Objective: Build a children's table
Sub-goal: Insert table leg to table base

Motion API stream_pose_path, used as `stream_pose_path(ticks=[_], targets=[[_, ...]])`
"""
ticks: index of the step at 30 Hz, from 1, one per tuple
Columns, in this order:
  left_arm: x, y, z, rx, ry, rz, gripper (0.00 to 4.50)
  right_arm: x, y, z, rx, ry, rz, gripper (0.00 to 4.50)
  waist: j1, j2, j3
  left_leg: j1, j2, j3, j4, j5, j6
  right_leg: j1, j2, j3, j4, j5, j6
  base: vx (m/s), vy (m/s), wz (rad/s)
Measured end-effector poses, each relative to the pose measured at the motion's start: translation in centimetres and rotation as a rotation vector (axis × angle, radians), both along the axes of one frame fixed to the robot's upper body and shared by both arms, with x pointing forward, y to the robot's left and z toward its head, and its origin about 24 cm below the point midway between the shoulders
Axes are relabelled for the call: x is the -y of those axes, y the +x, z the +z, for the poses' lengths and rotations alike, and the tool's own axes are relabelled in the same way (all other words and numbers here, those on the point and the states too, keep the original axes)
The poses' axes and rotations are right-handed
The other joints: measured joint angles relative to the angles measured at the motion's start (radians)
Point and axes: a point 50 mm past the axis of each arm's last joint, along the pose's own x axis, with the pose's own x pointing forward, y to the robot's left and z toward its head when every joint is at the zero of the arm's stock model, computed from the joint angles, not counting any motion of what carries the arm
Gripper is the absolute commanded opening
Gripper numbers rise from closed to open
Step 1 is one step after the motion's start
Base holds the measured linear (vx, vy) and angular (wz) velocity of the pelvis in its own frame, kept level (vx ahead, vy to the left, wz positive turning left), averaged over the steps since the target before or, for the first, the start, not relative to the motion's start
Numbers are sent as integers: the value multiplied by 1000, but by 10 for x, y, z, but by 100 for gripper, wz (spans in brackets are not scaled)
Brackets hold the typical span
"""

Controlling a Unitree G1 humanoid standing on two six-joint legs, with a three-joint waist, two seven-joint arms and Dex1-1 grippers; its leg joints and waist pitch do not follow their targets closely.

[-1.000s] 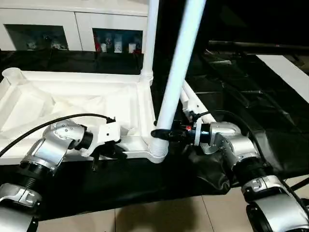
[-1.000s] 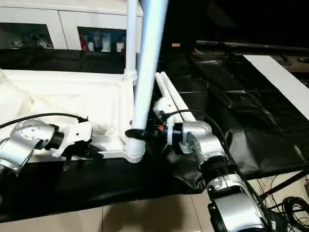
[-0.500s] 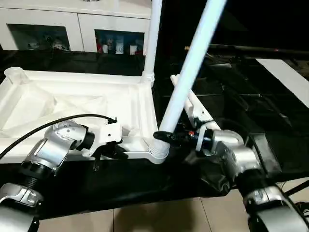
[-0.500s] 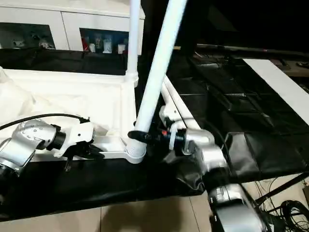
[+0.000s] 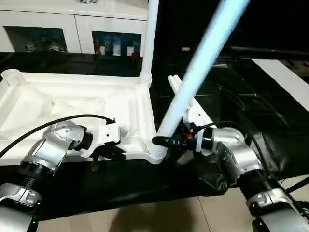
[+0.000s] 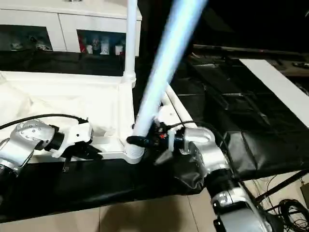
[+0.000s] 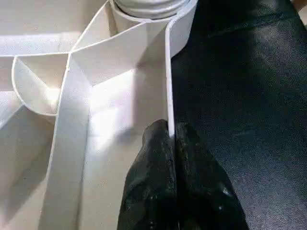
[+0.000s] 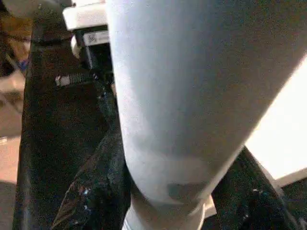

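Black left fingers [image 7: 165, 158] pinched on tabletop rim [image 7: 169, 86]; right fingers [image 8: 100, 191] around leaning leg [image 5: 193, 87].

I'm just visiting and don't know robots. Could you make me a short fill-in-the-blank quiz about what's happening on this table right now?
1. The left gripper is pinching the thin ____ of the white table top.
2. The right gripper holds a leg that stands ____ rather than upright.
3. Another leg already stands upright in the ____ corner socket.

Missing words: rim; tilted; far
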Motion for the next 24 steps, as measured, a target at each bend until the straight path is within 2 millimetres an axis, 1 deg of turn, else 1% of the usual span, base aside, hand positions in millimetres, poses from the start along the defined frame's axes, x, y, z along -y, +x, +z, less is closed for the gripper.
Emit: stream_pose_path(ticks=[3, 6, 20, 24], targets=[[-1, 0, 0, 0, 4, 0, 0, -3, 2, 1, 5, -13, 15, 182, -4, -3, -2, 0, 0, 0, 1, 0, 0, 0, 0, 0, -1, 0, 0, 0, 0, 0], [-2, 0, 0, 0, 10, 2, 0, -4, 4, 0, -2, -14, 23, 182, -8, -4, -2, 0, 0, 0, 1, 0, 0, 1, 0, 0, 0, 0, 0, 0, 0, 0], [-1, -1, 0, -2, 7, -11, 0, -1, 2, -1, 37, -13, 50, 182, -7, -4, -2, 0, 0, 0, -2, 0, 0, 1, 0, 0, -3, 0, 0, 0, 0, 0], [-3, -4, 1, -23, 4, -43, 0, 0, -1, 1, 70, -14, 115, 182, -8, -4, -2, 0, 0, 0, -5, 0, 0, 0, 0, 0, -5, 0, 0, 0, 0, 0]])
